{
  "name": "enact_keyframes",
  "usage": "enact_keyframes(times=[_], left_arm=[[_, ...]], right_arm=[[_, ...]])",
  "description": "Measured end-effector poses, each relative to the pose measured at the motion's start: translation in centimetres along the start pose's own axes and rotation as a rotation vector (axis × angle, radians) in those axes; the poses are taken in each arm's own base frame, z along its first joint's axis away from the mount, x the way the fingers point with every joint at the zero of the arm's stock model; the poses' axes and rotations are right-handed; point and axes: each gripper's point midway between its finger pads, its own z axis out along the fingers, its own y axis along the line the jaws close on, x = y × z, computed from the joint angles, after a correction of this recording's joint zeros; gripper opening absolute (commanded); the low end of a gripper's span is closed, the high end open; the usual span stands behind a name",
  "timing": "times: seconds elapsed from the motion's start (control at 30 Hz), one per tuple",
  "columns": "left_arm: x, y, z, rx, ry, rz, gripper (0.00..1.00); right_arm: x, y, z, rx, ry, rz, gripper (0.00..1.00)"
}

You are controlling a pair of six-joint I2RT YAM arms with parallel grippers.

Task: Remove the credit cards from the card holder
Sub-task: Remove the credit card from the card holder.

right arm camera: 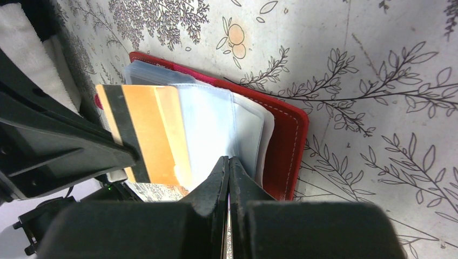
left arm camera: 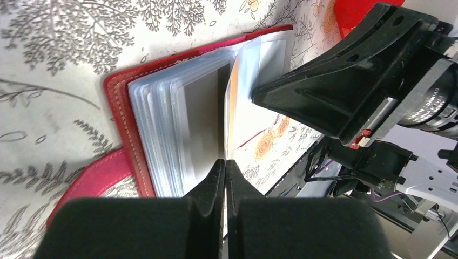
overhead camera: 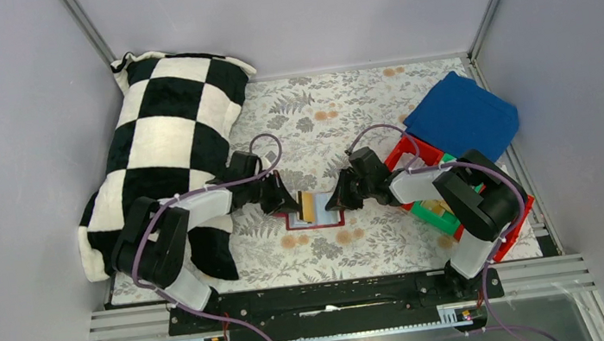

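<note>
I can't read a brand or number on any card. The only lettering is on a lens ring (left arm camera: 429, 108) behind the right gripper (right arm camera: 228, 163), and it is too small to make out.

The card holder (right arm camera: 286, 145) lies open on the floral counter (overhead camera: 361, 111), between the two grippers, its clear sleeves (right arm camera: 216, 124) fanned up. My left gripper (left arm camera: 225, 164) is pressed together on an orange card (right arm camera: 156, 129) with a dark stripe, held at its near end and standing over the holder's sleeves. A grey card (left arm camera: 202, 124) sits in a sleeve just beside it. My right gripper is squeezed closed on one of the sleeves at the holder's opposite side.
</note>
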Motion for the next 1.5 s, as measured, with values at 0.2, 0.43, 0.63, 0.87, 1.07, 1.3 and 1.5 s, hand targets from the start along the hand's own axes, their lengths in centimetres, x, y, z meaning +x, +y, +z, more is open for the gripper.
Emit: enact_keyframes(times=[0.2,0.43,0.63,0.87,1.07,1.3,1.5], left_arm=[[-0.5,0.4,-1.7,-0.032,-0.030,0.006,0.00],[-1.6,-1.8,-4.9,-0.030,-0.090,0.091,0.00],[-2.9,-6.5,-7.2,0.091,-0.127,0.208,0.00],[-2.7,-10.0,-8.3,0.228,-0.088,0.263,0.00],[-2.6,-12.4,-8.9,0.354,-0.079,0.276,0.00],[-2.1,-13.7,-9.2,0.458,-0.061,0.248,0.00],[-2.2,-14.2,-9.5,0.479,-0.061,0.255,0.00]], right_arm=[[0.0,0.0,-0.1,-0.001,-0.004,-0.002,0.00],[-0.1,-0.3,-1.5,0.052,-0.011,-0.064,0.49],[-2.3,3.1,-4.8,0.003,-0.083,-0.177,0.81],[-4.7,9.4,-10.2,-0.260,-0.231,-0.209,0.88],[-4.7,11.1,-11.2,-0.390,-0.231,-0.188,0.88],[-4.0,12.6,-11.3,-0.557,-0.185,-0.129,0.59],[-3.8,14.7,-12.5,-0.691,-0.155,-0.119,0.31]])
